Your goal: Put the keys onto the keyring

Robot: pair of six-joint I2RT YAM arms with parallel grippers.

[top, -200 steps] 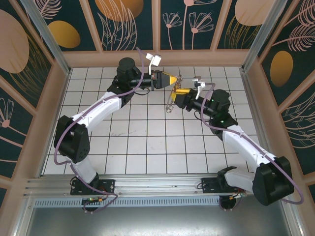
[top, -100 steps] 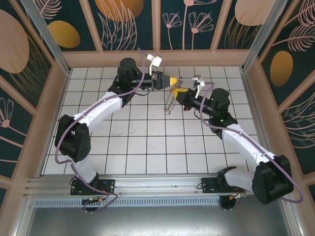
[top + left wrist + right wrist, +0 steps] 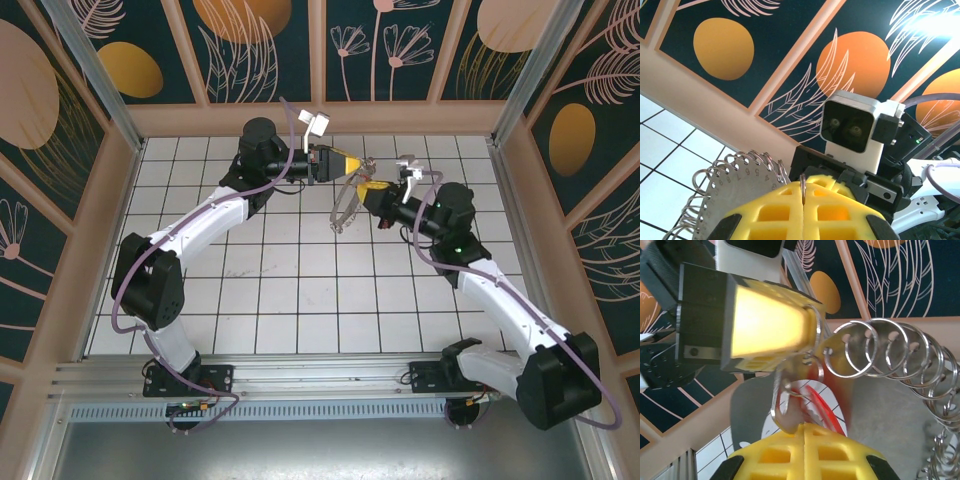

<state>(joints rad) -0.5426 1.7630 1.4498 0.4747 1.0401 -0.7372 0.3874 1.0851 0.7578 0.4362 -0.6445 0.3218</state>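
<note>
The keyring (image 3: 342, 210) is a pale grey loop edged with small silver split rings (image 3: 890, 352), hanging above the tiles between the two arms. My left gripper (image 3: 352, 163) is shut on one thin split ring (image 3: 803, 184) of it, and the numbered grey plate (image 3: 735, 192) shows just to the left of the pads. My right gripper (image 3: 368, 187) meets it from the right. Its yellow pads (image 3: 805, 432) are shut on the keys (image 3: 788, 409), a small silver piece with a blurred red part beside it, right under the left gripper's pads (image 3: 767, 332).
White tiled floor (image 3: 300, 290) lies under both arms, boxed in by wooden-framed patterned walls (image 3: 320, 118) at the back and sides. The right wrist camera housing (image 3: 852, 125) sits close in front of the left gripper.
My right gripper has closed on the key and shifted slightly up and right. The hanging loop swung a little to the left. The left arm has held still.
</note>
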